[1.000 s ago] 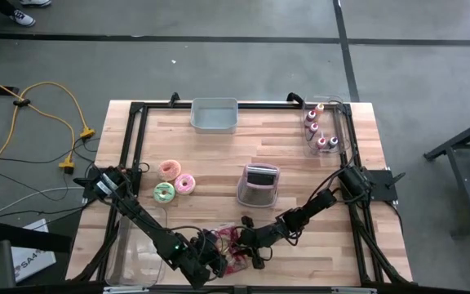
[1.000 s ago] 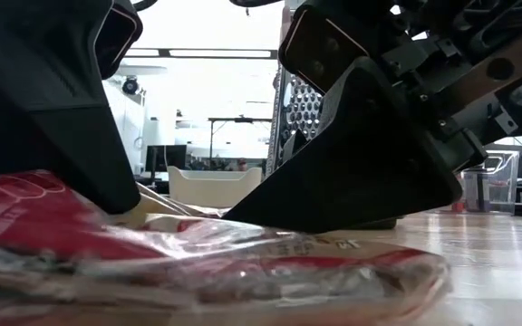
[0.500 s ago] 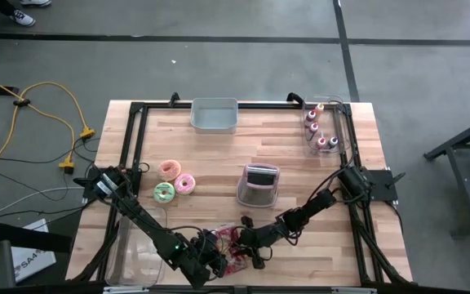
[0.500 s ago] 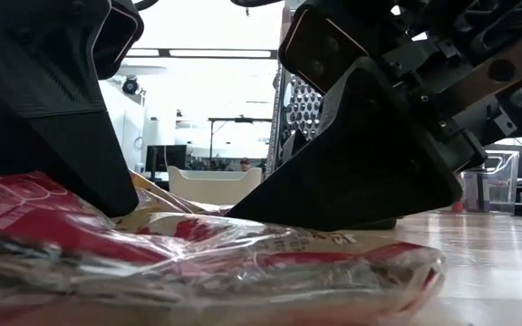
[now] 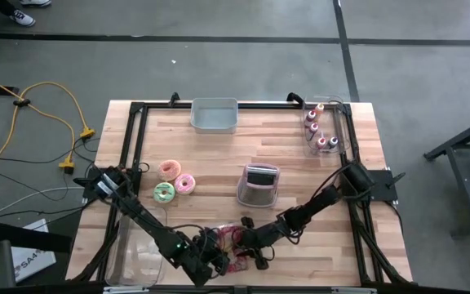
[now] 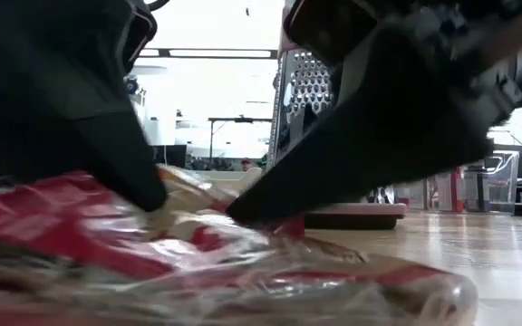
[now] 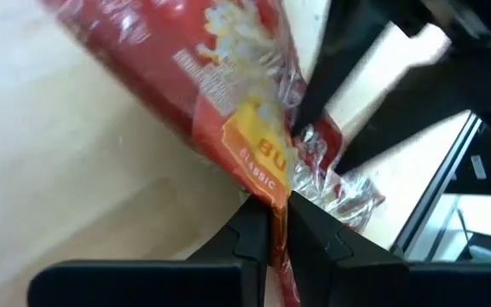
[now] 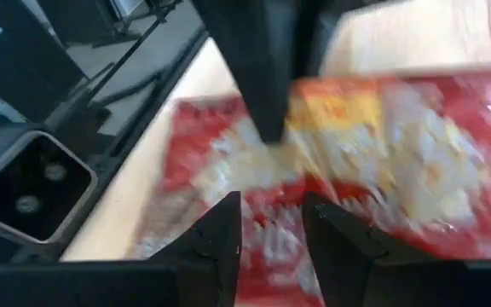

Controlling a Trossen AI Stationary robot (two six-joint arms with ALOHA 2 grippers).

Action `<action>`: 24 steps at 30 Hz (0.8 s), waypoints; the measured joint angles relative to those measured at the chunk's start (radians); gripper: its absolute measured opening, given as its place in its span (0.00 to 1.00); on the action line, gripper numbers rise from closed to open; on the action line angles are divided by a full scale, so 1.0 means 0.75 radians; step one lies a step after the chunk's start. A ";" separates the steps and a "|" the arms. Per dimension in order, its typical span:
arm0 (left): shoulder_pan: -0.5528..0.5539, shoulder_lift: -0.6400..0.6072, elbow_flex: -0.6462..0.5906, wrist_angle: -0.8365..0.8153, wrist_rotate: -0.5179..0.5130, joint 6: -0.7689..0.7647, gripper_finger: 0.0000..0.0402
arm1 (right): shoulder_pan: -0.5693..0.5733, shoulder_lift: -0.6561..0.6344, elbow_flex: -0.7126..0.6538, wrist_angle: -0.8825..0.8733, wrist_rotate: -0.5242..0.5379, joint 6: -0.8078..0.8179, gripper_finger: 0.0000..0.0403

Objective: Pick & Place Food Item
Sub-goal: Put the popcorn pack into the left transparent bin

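High view: both arms reach down to the near edge of the tabletop (image 5: 219,155), meeting over a red snack bag (image 5: 233,249) of clear crinkled plastic that lies there. From the left wrist, the left claw (image 7: 278,228) is pinched tight on the bag's edge, the fingers (image 7: 247,234) closed with film caught between them. In the right wrist view, the right claw (image 8: 273,223) stands narrowly parted, moving just over the bag's red and yellow face; whether it holds film cannot be told. Low view: the left dark claw stays at the bag while the right one lifts. Farther back sit three doughnuts (image 5: 174,180), a grey bin (image 5: 215,115), a box grater (image 5: 259,184) and small bottles (image 5: 317,128).
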 joint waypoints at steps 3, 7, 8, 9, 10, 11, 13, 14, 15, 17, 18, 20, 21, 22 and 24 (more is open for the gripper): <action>0.002 0.000 0.000 -0.001 -0.007 -0.003 0.07 | 0.004 -0.033 0.001 -0.027 0.000 -0.017 0.28; 0.001 0.000 0.000 -0.002 -0.002 -0.004 0.07 | 0.013 -0.067 0.001 -0.056 0.004 -0.043 0.28; 0.001 0.000 0.000 -0.003 -0.001 -0.004 0.07 | 0.017 -0.080 0.001 -0.079 0.005 -0.048 0.28; 0.001 0.000 0.000 -0.003 0.000 -0.004 0.07 | 0.018 -0.093 0.001 -0.100 0.006 -0.051 0.28; 0.001 0.000 0.000 -0.003 0.002 -0.005 0.07 | 0.018 -0.104 0.001 -0.123 0.007 -0.053 0.28; 0.000 0.000 0.000 -0.004 0.004 -0.005 0.07 | 0.018 -0.111 0.001 -0.141 0.009 -0.053 0.28; 0.000 0.000 0.000 -0.005 0.005 -0.007 0.07 | 0.018 -0.126 0.002 -0.186 0.012 -0.053 0.28; 0.000 0.000 0.000 -0.005 0.005 -0.007 0.07 | 0.017 -0.129 0.002 -0.191 0.011 -0.053 0.28; 0.000 0.000 0.000 -0.005 0.006 -0.007 0.07 | 0.017 -0.131 0.002 -0.196 0.010 -0.053 0.28; 0.000 0.000 0.000 -0.006 0.008 -0.007 0.07 | 0.017 -0.132 0.002 -0.211 0.009 -0.053 0.28; 0.000 0.000 0.000 -0.006 0.009 -0.007 0.07 | 0.017 -0.132 0.002 -0.218 0.009 -0.053 0.28; 0.000 0.000 0.000 -0.006 0.009 -0.007 0.07 | 0.017 -0.132 0.002 -0.214 -0.012 -0.053 0.28; 0.000 0.000 0.000 -0.006 0.010 -0.007 0.07 | 0.017 -0.132 0.002 -0.215 -0.026 -0.053 0.28; 0.000 0.000 0.000 -0.006 0.010 -0.007 0.07 | 0.017 -0.132 0.002 -0.220 -0.040 -0.052 0.28; 0.000 0.000 0.000 -0.006 0.011 -0.002 0.07 | 0.017 -0.132 0.002 -0.226 -0.069 -0.052 0.28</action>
